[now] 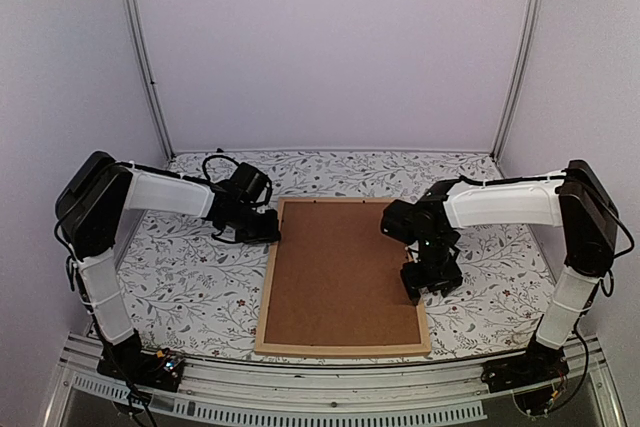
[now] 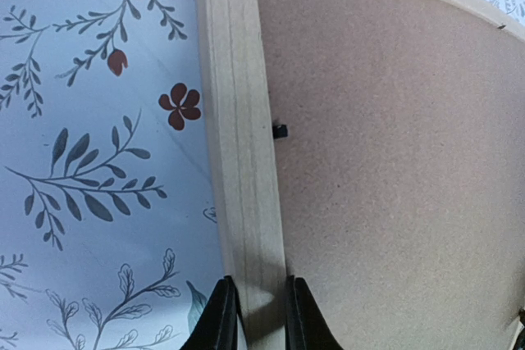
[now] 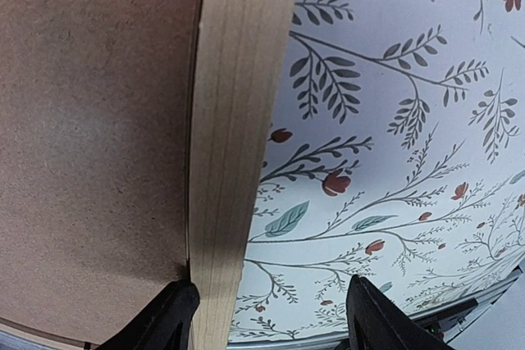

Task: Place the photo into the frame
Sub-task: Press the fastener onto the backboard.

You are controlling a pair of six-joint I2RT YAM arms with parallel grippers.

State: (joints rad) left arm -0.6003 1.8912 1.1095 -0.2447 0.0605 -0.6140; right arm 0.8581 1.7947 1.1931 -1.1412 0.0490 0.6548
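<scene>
On the left, the left gripper [image 1: 268, 230] reaches in over the flowered tablecloth [image 1: 190, 287] to the far end of the left side of the frame [image 1: 266, 297]; the frame lies flat in the middle of the table, long sides running away from the arms, with a brown backing board [image 1: 340, 267] filling it.

In the left wrist view the left gripper [image 2: 260, 286] is clenched on the pale wood bar of the frame [image 2: 242, 145]; one finger presses the outer edge on the cloth side, the other the inner edge against the backing board [image 2: 394, 161]; a small black clip [image 2: 280, 130] sits at the bar's inner edge, further along from the fingers.

On the right, the right gripper [image 1: 425, 282] hangs over the frame's right side, about two-thirds of the way down; its fingers are spread wide and grasp nothing.

In the right wrist view the right gripper [image 3: 269, 288] straddles the bar of the frame [image 3: 238, 120]; one finger sits at the seam between board and bar, the other stands well off the outer edge, above the cloth.
</scene>
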